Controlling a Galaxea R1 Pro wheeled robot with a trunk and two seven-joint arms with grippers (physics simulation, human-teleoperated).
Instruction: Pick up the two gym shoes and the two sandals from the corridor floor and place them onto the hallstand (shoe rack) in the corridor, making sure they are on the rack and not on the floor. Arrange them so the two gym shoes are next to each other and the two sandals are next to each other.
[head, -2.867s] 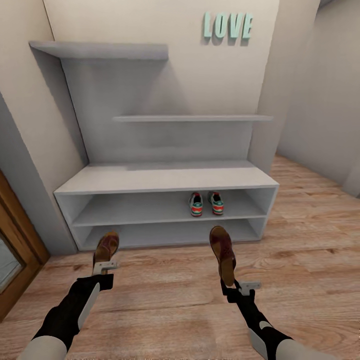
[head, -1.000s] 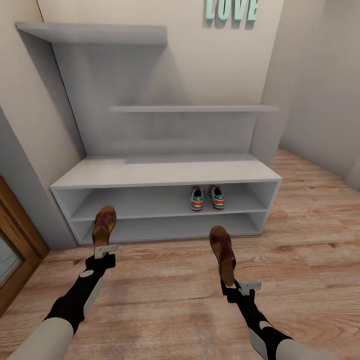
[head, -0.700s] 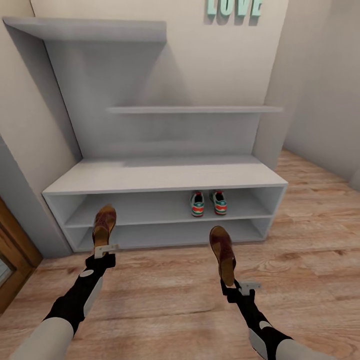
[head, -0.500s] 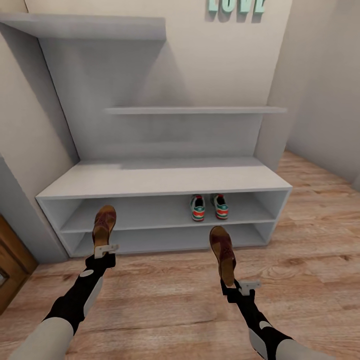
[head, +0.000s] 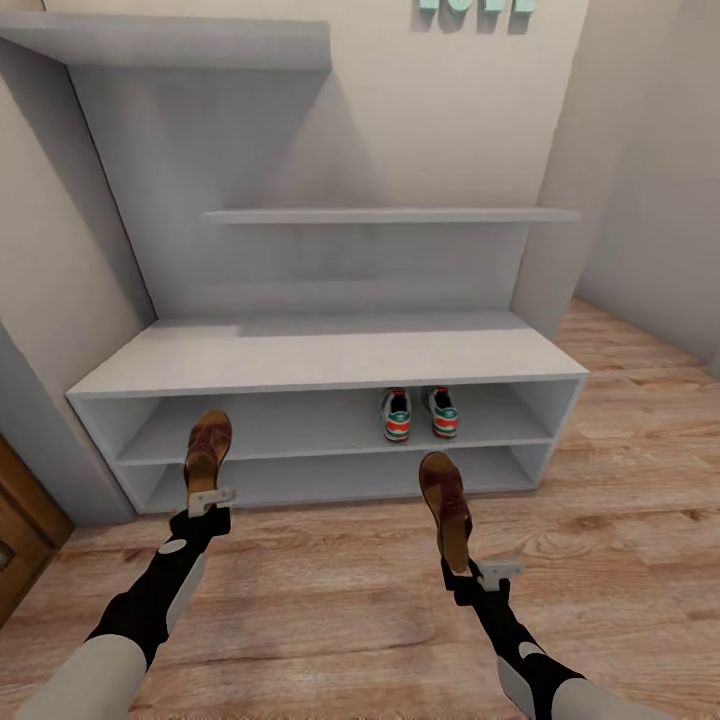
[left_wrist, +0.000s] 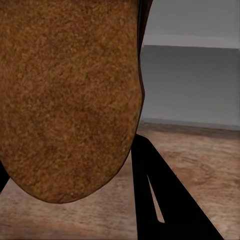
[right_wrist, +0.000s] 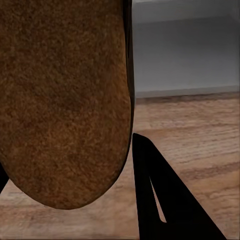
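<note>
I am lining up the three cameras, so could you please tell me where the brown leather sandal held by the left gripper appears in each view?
Head view: the brown leather sandal stands up from the left gripper, before the light-grey hallstand.
Left wrist view: its brown sole looms close, beside a black finger.
Right wrist view: a similar brown sole is the other sandal.
Shared landmark: the wood-grain plank floor under the grey unit.

Ahead of me the rack (head: 330, 358) had a bare flat top, open to reach from above. On its upper shoe shelf the sneakers (head: 418, 412) took a spot right of centre; the stretch to their left was free, and a narrower bit to their right. The lower shelf looked open along its length. The wall shelf (head: 390, 215) overhung the top's back. The floor (head: 330, 590) before the rack lay open.
</note>
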